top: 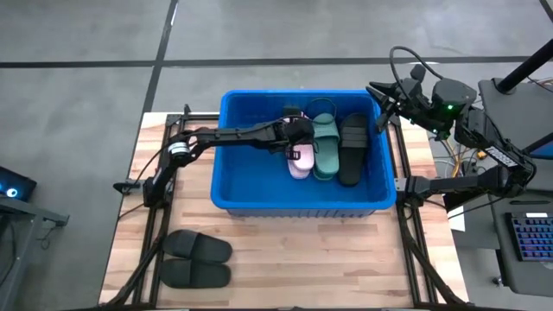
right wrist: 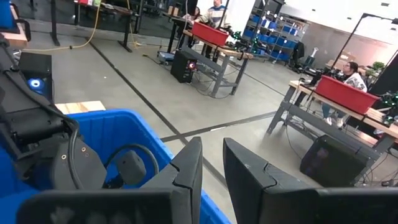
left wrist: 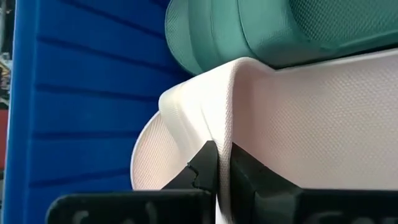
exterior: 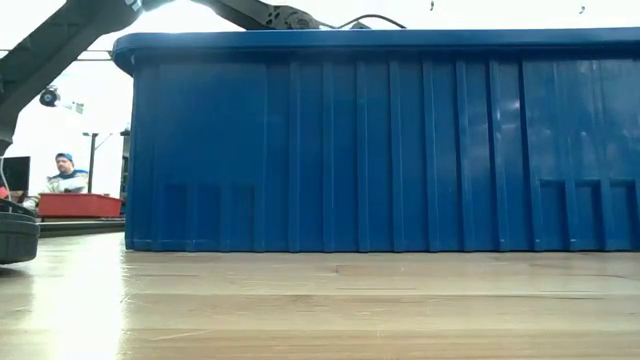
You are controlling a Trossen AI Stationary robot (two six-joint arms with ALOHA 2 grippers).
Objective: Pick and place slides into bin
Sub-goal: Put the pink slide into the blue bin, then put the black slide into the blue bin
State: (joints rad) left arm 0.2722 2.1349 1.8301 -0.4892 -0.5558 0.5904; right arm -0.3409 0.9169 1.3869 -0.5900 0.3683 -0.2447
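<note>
The blue bin [top: 259, 194] stands mid-table; its near wall fills the low view [exterior: 380, 150]. Inside it lie a dark green pair [top: 326, 147] and a black slide [top: 352, 149], side by side. My left gripper [top: 298, 136] reaches into the bin from the left and is shut on a light pink slide [top: 300, 162] beside the green one [left wrist: 261, 31]. A black pair [top: 197, 259] lies on the table's near left. My right gripper [top: 382, 117] hovers over the bin's far right corner, shut and empty [right wrist: 212, 155]. My left gripper pinches the pink slide's wide strap at its edge [left wrist: 225, 134] between its two fingers. The fingers come from the table's left, slanting down into the bin. The slide sits against the green slide; I cannot tell whether it rests on the bin floor.
The bin's walls [top: 226, 147] stand around my left gripper. A black slide's end [exterior: 15, 235] shows at the low view's left edge. Bare wood lies at the table's near side [top: 328, 268]. People and workbenches [right wrist: 345, 87] are in the room beyond.
</note>
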